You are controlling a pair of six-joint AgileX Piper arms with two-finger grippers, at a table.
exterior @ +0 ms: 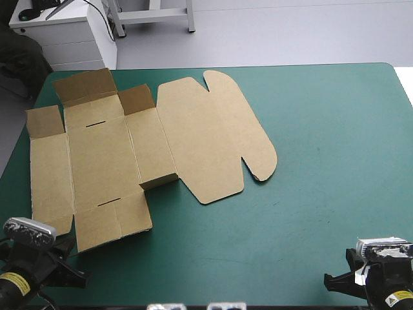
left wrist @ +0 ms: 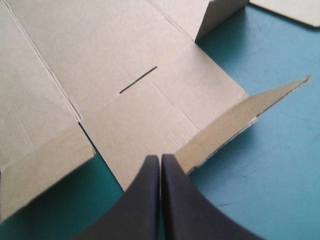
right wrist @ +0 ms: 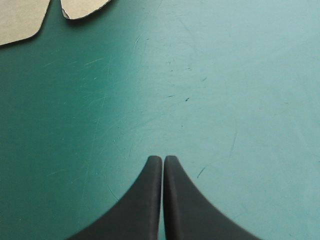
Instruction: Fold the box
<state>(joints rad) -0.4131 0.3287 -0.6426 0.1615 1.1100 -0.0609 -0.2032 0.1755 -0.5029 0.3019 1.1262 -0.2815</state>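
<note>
The brown box (exterior: 129,155) lies mostly flat on the left half of the teal-green table, its rounded lid (exterior: 216,135) spread toward the middle. Some flaps at the far left corner and one short wall stand partly raised. In the left wrist view the box (left wrist: 125,75) fills the area ahead of my left gripper (left wrist: 160,159), which is shut just over its near edge, beside a raised flap (left wrist: 240,125). My right gripper (right wrist: 162,160) is shut over bare cover near the table's front right; only the lid's rounded tips (right wrist: 30,15) show far ahead.
The table's front edge lies close behind both grippers. Bare teal-green cover (exterior: 322,161) spreads across the right half. A white cabinet (exterior: 64,32) stands beyond the far left corner.
</note>
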